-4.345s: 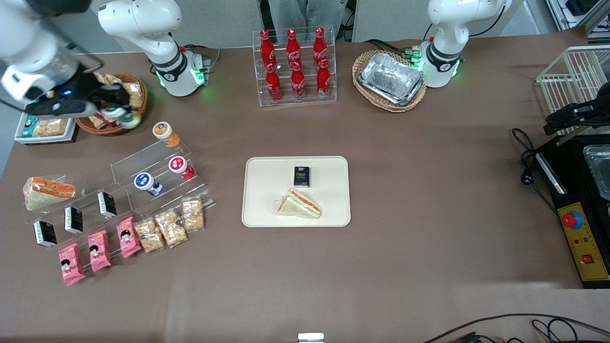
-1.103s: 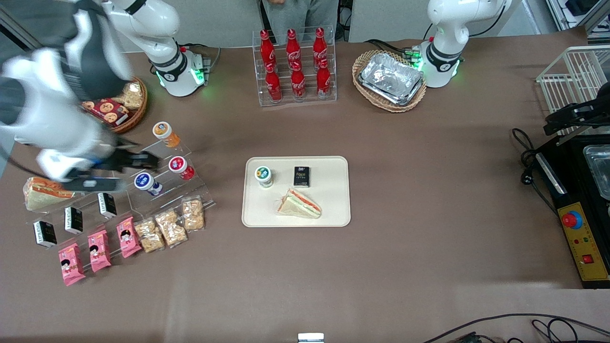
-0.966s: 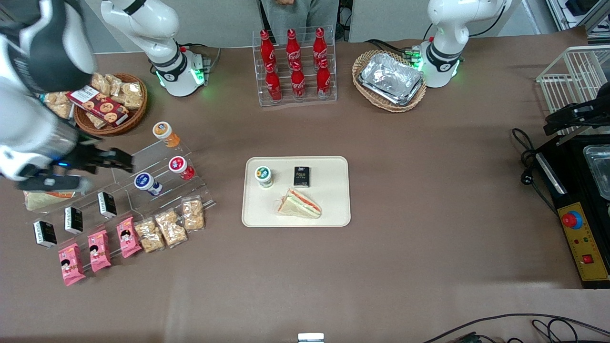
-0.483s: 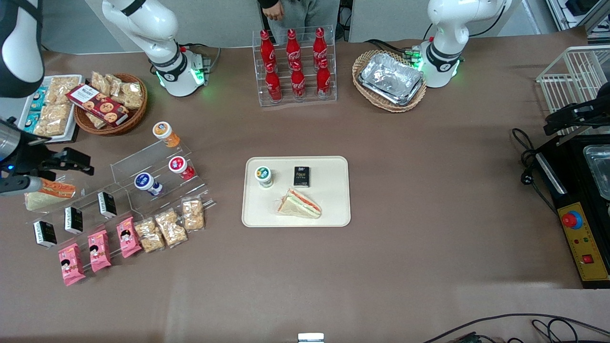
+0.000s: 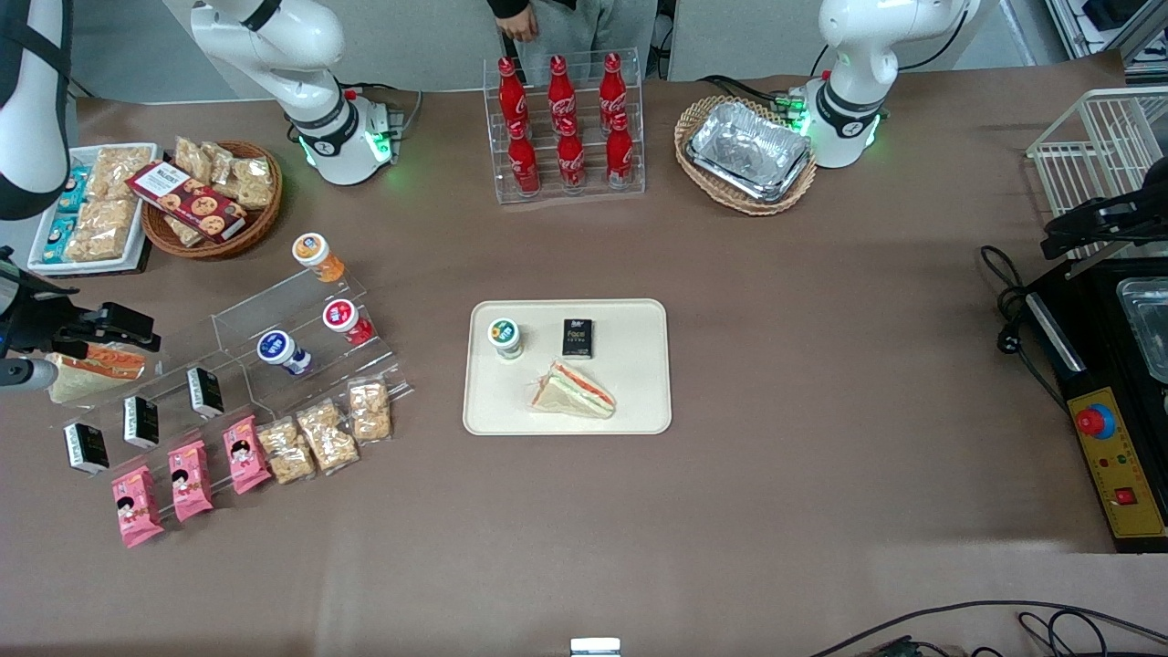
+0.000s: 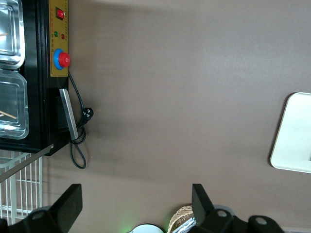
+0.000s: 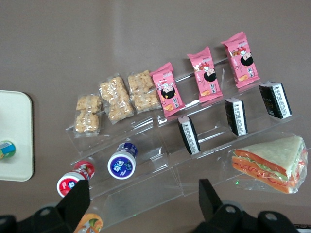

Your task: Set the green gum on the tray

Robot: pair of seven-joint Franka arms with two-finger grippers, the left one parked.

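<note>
Now the tray lies mid-table, cream and flat, well apart from the stepped clear display rack toward the working arm's end. On the tray sit a wrapped sandwich, nearest the front camera, a small black box and the green gum. The gum stands upright on its base near the tray's corner toward the working arm, beside the black box, apart from both other items; its lid also shows at the edge of the right wrist view. So the task looks done.

Judging by its look, the gum bottle is light, rigid plastic with a smooth, somewhat slippery round body. Being narrow, it would tip easily. The best hold would be across the body just under the lid, fingers on two facing sides.

Smallest, the gripper hangs at the working arm's end of the table, above a wrapped sandwich beside the rack. Its fingers stand wide apart in the wrist view, holding and touching nothing.
</note>
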